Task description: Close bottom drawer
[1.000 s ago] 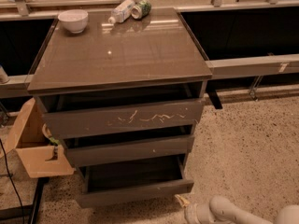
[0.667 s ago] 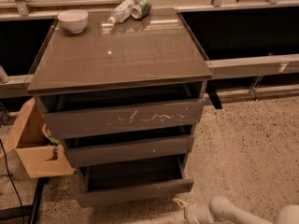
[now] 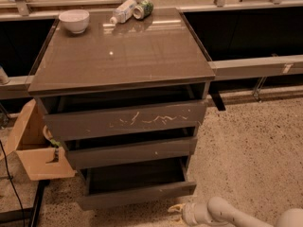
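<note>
The bottom drawer (image 3: 137, 196) of the grey-brown cabinet stands pulled out the farthest of the three, its plain flat front near the floor and its shallow dark box showing empty. My gripper (image 3: 176, 210), on a white arm (image 3: 215, 211) coming in from the lower right, sits low over the floor just in front of and below the drawer front's right end. It is close to the front; I cannot tell whether it touches.
Above are a drawer front with a tiny white speck (image 3: 132, 152) and a wider front with pale scratches (image 3: 128, 119), both partly open. A white bowl (image 3: 75, 20), a bottle (image 3: 122, 11) and a can (image 3: 143, 8) lie on the cabinet top. A cardboard box (image 3: 33, 145) stands to the left.
My gripper and arm have edged slightly left, toward the drawer front's right end. The drawers have not moved.
</note>
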Robot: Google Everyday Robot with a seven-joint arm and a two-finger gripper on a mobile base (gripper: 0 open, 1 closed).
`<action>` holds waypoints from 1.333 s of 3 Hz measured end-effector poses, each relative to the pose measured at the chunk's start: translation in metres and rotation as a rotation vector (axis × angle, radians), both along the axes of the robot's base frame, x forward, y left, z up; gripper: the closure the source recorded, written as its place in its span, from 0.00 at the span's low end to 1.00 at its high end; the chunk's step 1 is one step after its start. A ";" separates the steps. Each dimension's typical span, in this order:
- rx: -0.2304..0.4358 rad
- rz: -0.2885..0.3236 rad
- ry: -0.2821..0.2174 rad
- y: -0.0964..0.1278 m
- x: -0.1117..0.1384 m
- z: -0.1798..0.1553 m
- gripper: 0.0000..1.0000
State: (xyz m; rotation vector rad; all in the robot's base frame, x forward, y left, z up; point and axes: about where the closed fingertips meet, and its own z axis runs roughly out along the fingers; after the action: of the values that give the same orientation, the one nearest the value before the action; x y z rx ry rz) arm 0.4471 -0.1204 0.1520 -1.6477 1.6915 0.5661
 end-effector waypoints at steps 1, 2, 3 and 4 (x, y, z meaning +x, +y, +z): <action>0.019 0.026 -0.040 0.025 0.026 -0.003 0.95; 0.028 0.040 -0.057 0.042 0.049 -0.009 1.00; 0.027 0.042 -0.072 0.053 0.067 -0.013 1.00; 0.011 0.023 -0.097 0.061 0.088 -0.019 1.00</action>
State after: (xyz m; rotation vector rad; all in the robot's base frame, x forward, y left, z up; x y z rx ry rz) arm 0.5349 -0.0592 0.1329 -1.6621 1.5981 0.4975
